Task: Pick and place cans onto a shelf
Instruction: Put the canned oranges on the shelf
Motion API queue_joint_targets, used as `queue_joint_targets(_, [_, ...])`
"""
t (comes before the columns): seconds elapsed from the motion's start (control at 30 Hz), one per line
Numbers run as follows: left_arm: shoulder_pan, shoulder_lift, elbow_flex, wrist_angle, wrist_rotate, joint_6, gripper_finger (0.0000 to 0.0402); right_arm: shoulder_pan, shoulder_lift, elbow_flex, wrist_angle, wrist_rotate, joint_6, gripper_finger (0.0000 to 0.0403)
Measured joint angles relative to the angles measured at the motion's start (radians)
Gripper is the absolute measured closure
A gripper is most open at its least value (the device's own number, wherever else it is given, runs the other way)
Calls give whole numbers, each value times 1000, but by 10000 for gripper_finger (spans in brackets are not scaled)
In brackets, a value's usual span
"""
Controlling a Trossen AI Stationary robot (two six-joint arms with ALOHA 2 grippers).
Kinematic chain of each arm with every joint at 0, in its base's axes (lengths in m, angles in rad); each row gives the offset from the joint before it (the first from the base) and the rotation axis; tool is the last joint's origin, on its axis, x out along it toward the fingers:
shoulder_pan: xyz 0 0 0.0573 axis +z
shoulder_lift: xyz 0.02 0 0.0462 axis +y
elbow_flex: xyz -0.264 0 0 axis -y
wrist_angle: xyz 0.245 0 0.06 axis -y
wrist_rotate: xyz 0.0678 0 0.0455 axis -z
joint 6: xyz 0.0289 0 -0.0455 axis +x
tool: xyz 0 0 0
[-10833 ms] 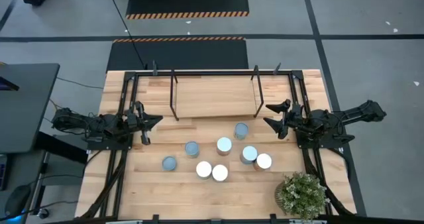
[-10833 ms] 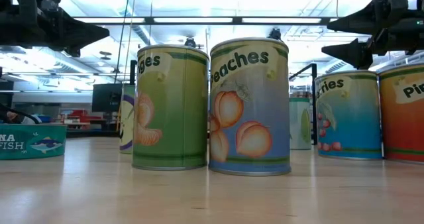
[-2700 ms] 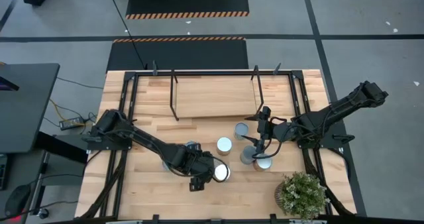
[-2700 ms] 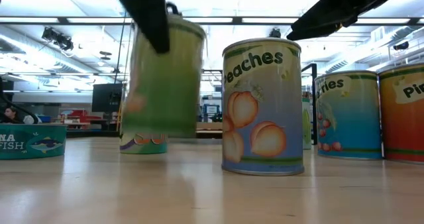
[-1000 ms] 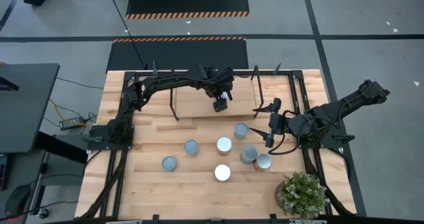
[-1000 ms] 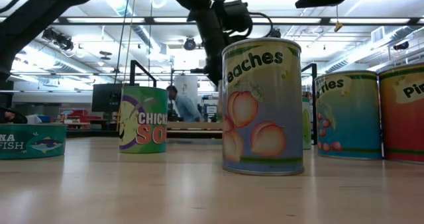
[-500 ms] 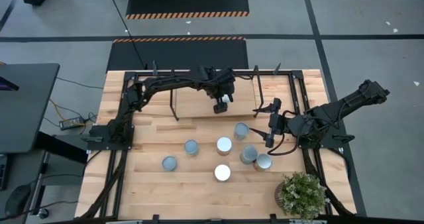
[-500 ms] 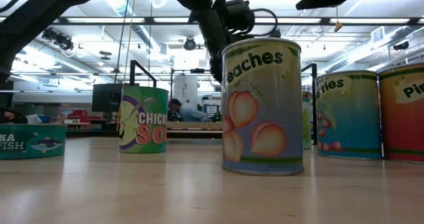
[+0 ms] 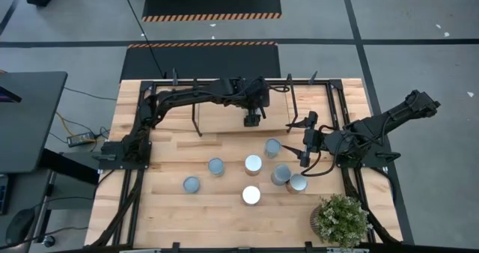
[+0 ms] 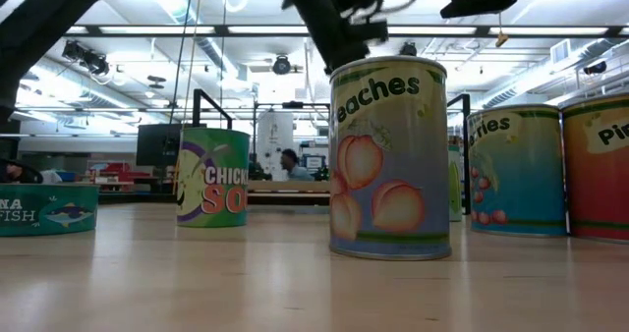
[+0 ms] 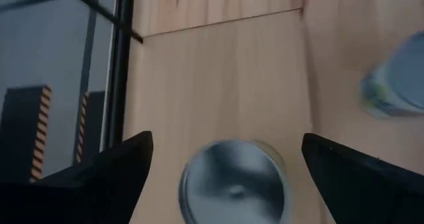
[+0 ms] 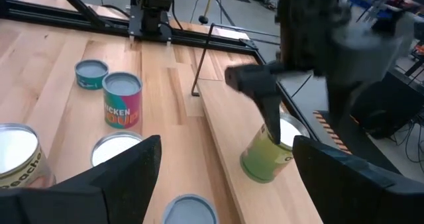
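Wooden table (image 9: 157, 208) on grey floor, a person far behind. Green can (image 12: 268, 154) sits on the shelf (image 9: 224, 111); left gripper (image 9: 252, 119) now open above it, earlier clamped. Right gripper (image 9: 306, 144) half-open, empty.

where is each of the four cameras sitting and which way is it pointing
High view: above the table, looking straight down; both arms show, left gripper over the shelf, right gripper beside the cans.
Low view: at tabletop height, looking level past the peaches can into the room; arms cross overhead.
Left wrist view: on the left arm, looking down on a can on the shelf between its open fingers.
Right wrist view: on the right arm, looking across the table; own fingers low.
Shared: the right wrist view also shows the left gripper over the green can.
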Motion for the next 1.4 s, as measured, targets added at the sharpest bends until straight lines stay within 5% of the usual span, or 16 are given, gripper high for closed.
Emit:
queue_joint_targets(0.23, [-6, -63, 4, -146, -13, 38, 10, 0, 0, 0, -2, 0, 1, 54])
queue_joint_targets(0.47, [-5, -59, -59, -257, -158, 56, 10, 1, 0, 0, 7, 0, 1, 54])
queue_joint_targets(0.7, [1, -59, -193, -127, -294, 110, 10, 1, 0, 0, 7, 0, 2, 54])
queue_joint_targets(1.2, [-39, -57, -318, 262, -281, 82, 10, 1, 0, 0, 7, 0, 7, 54])
queue_joint_targets(1.4, [-58, -96, -318, 261, -275, 73, 13, 1, 0, 0, 0, 0, 9, 54])
